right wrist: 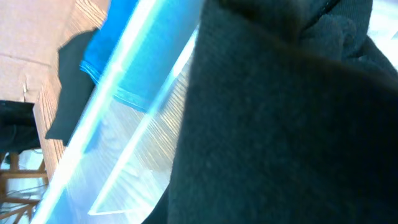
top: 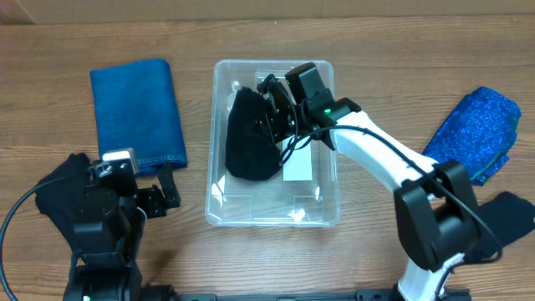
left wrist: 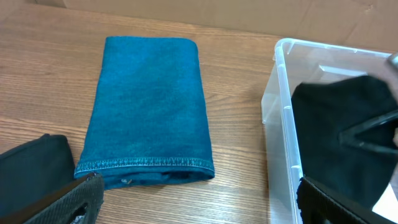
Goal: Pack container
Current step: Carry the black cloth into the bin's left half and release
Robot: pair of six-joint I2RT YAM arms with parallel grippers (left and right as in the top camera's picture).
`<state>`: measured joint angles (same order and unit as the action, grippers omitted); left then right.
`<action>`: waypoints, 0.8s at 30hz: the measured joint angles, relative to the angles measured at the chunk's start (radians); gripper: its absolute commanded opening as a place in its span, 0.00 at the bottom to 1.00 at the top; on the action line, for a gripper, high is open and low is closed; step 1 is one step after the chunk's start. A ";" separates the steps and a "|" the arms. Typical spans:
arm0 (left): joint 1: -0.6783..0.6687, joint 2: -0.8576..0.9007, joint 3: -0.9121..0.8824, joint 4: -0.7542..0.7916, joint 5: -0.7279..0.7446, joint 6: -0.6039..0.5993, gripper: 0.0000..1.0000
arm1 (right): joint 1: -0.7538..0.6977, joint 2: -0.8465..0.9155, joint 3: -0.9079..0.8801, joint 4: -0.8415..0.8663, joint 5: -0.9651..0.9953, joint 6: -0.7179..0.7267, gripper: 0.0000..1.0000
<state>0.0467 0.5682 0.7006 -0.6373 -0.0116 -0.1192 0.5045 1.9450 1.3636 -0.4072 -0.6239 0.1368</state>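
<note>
- the container point(top: 219, 167) sits mid-table; its long axis runs away from the robot
- the black cloth point(top: 249, 138) hangs inside its left half, lying along that axis
- the right gripper point(top: 269, 107) reaches in from the right, pinching the cloth; it is the nearer arm
- the left gripper point(top: 170, 194) gapes wide, outside the near-left corner

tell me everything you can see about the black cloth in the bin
The black cloth is dark, knit-looking fabric, bunched into a rounded mound, not folded flat. It lies inside the clear container, toward its left side, next to the white label on the base. The right gripper appears to pinch its right edge; the right wrist view shows its fabric up close.
</note>
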 measured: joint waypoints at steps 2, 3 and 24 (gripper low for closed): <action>0.000 0.000 0.000 -0.005 0.000 0.000 1.00 | 0.000 0.028 0.000 0.005 -0.018 -0.007 0.11; 0.000 0.000 0.000 -0.008 0.000 0.000 1.00 | 0.000 0.033 0.000 0.003 -0.026 -0.010 0.14; 0.000 0.000 0.000 -0.044 -0.009 0.000 1.00 | -0.008 -0.022 0.301 -0.478 0.484 -0.029 1.00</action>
<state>0.0467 0.5682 0.7010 -0.6811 -0.0204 -0.1196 0.4965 1.9232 1.6650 -0.8848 -0.1402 0.1078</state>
